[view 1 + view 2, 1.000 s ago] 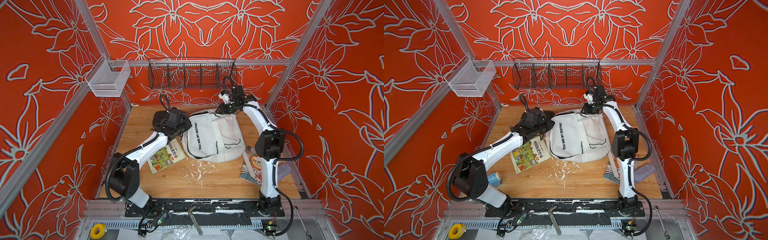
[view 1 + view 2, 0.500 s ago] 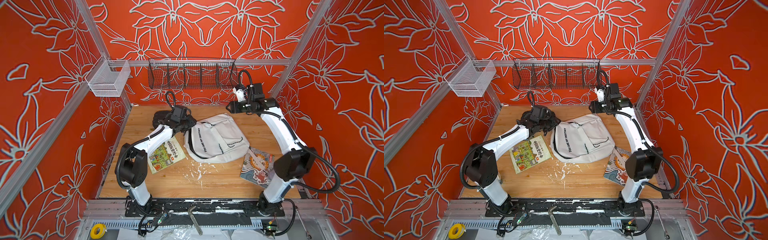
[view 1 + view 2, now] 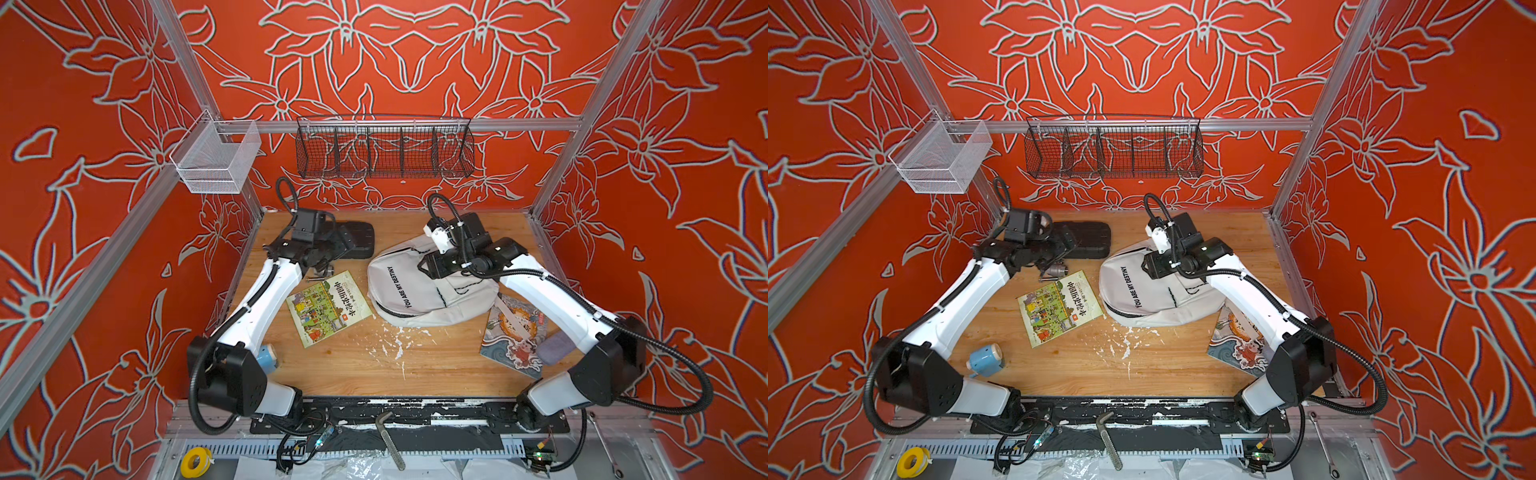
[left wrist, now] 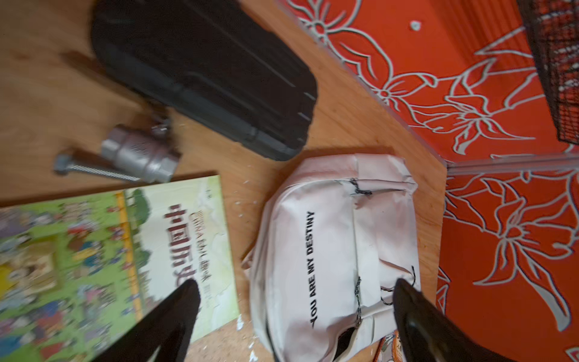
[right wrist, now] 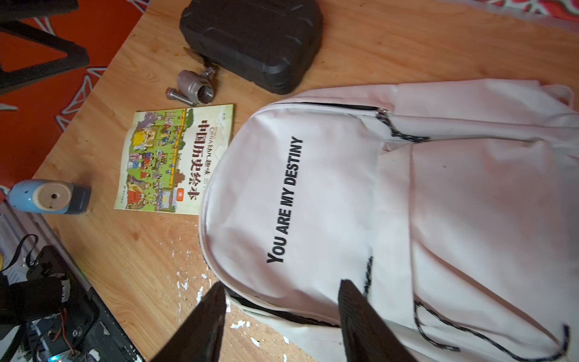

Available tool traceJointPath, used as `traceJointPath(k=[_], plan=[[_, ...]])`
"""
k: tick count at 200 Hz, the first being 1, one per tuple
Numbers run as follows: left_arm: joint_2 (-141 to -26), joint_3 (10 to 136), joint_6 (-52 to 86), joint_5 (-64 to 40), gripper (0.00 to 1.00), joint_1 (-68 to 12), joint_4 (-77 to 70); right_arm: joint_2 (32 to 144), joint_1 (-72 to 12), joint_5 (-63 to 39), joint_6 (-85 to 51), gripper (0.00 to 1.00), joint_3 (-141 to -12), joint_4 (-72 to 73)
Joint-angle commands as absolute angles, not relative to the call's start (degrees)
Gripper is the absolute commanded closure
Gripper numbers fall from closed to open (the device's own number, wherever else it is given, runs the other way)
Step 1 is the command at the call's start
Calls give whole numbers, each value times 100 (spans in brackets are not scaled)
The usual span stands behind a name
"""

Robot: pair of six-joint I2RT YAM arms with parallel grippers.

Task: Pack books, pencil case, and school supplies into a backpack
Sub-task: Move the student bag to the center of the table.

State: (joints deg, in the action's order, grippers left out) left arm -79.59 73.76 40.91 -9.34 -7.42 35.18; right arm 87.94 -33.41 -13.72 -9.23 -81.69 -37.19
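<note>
On the wooden counter (image 3: 436,374) the white fabric backpack with black lettering (image 3: 399,291) lies flat, the right jaws spread empty above it. From it: black ribbed hard case (image 3: 357,239) at 11 o'clock, green-and-yellow paperback book (image 3: 328,307) at 9, blue wave-patterned paperback book (image 3: 513,336) at 4, lilac-grey soft pencil pouch (image 3: 555,349) just beyond that book, light-blue barrel-shaped pencil sharpener (image 3: 986,357) at 8, grey metal valve fitting (image 3: 1054,270) at 10, left jaws spread empty nearby.
</note>
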Motion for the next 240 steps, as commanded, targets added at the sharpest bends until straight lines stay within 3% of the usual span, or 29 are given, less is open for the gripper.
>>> traceJointPath(k=[1, 92, 104, 172, 212, 240], plan=[[-7654, 6836, 4087, -1239, 4, -494, 4152, 9248, -3883, -887, -1086, 39, -8409, -3660], [-7118, 5612, 4196, -2105, 3, 479, 4454, 10841, -5068, -63, -256, 30, -9171, -3724], [-7078, 5481, 4228, -2043, 0, 561, 4506, 11022, -5107, 48, -179, 30, -9308, -3830], [-7369, 5027, 3863, -1589, 3, 878, 4588, 11620, -5048, 657, -228, 29, -9724, -4073], [-7831, 5118, 3612, -1313, 3, 914, 4461, 11627, -4966, 915, -246, 33, -9734, -4135], [-8033, 5083, 3453, -1060, 3, 946, 4378, 11596, -4881, 943, -262, 41, -9685, -4186]])
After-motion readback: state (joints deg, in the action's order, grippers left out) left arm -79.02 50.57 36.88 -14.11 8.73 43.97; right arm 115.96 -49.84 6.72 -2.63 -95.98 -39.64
